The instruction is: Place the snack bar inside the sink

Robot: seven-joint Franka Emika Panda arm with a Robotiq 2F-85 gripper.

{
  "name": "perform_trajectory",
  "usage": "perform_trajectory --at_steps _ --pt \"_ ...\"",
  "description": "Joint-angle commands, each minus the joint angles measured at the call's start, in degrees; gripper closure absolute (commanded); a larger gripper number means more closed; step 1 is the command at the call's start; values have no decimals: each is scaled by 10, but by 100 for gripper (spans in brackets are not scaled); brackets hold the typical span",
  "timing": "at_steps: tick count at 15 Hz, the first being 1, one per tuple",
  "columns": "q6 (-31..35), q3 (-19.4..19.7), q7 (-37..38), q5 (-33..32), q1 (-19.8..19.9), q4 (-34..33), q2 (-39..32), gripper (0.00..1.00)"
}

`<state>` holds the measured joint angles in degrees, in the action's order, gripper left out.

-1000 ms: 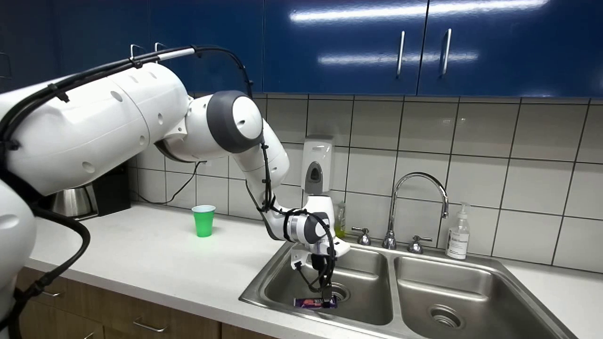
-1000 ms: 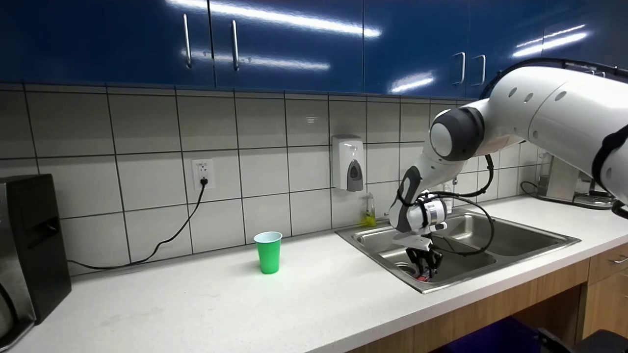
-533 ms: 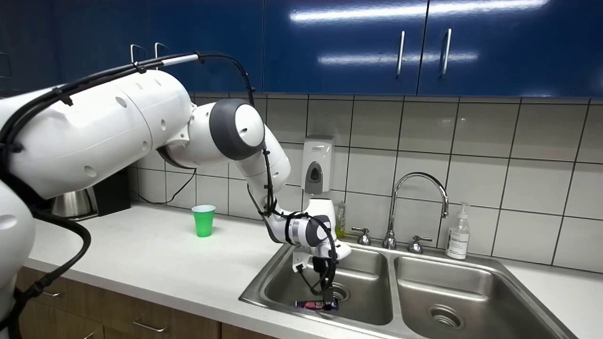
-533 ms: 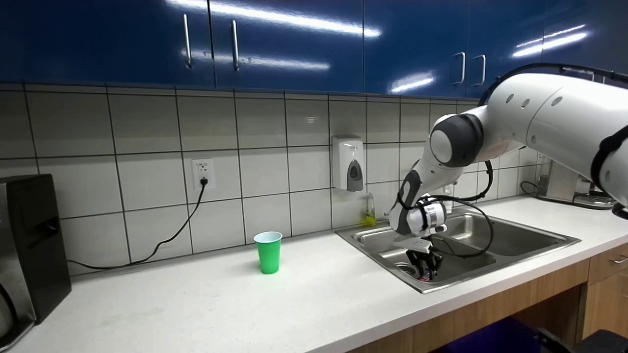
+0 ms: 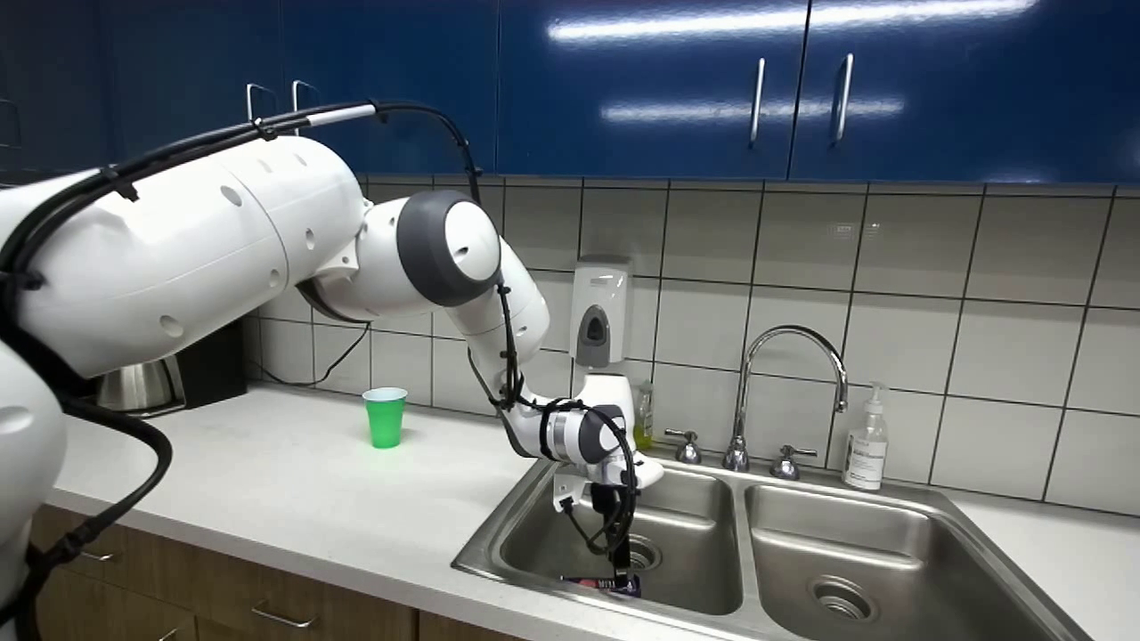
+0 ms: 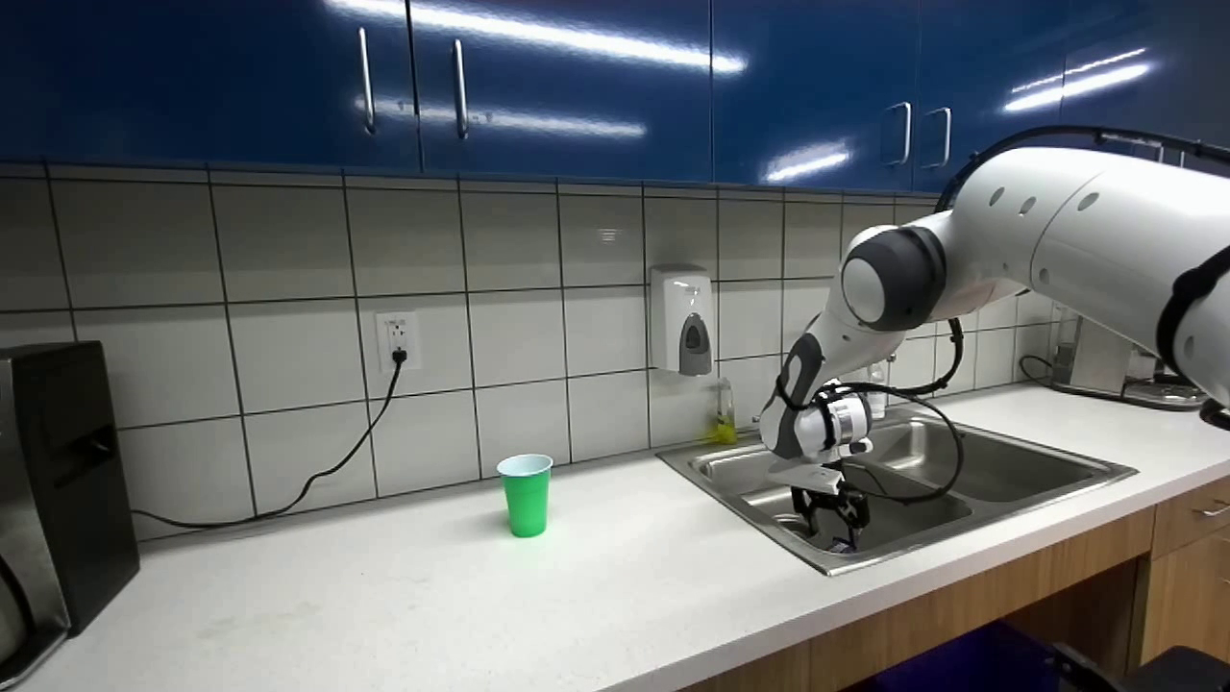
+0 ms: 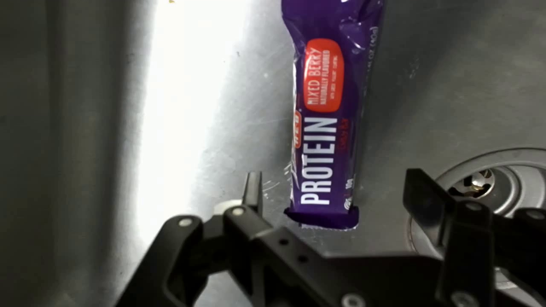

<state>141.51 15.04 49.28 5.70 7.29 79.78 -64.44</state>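
Blue cabinets (image 5: 641,142) hang above a tiled wall (image 5: 1024,356), and from that wall the white surface (image 6: 596,596) runs forward to a straight edge over wooden drawer fronts (image 5: 169,570). A broad stretch of it separates the green cup (image 6: 527,500) from the sink (image 5: 746,543), whose front rim sits near that edge. The arm (image 5: 205,231) extends from the left edge of an exterior view, reaches across above the surface, bends at a dark-banded joint and slopes steeply down, its wrist over the bowl nearer the cup. The black tool (image 7: 334,187) points down into that bowl, near the front rim and well apart from the chrome faucet (image 5: 740,409). The sink has two bowls side by side, parted by a steel ridge; the cup stands upright, its depths hidden. A pump bottle (image 5: 866,454) stands at the sink's back corner. The purple snack bar (image 7: 324,128) lies flat, print upward, on the floor of the bowl under the tool, near a round drain (image 7: 524,179). The tool's fingers (image 7: 252,192) are spread wide, one on each side of the bar's end, with steel showing between each and the wrapper.
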Motion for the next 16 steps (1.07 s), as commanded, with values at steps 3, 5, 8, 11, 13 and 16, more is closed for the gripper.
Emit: perform_trajectory --at_steps 3,5,8,11,13,16 --pt "-23 2 -1 2 -17 8 29 0" --pt "-25 3 -1 0 -23 10 38 0" --pt "-29 6 -5 -7 -33 15 54 0" --pt "-32 -7 -39 -10 -29 25 77 0" --pt "-40 -14 -75 -13 -26 29 91 0" --pt "-50 -18 -130 -16 -26 39 111 0"
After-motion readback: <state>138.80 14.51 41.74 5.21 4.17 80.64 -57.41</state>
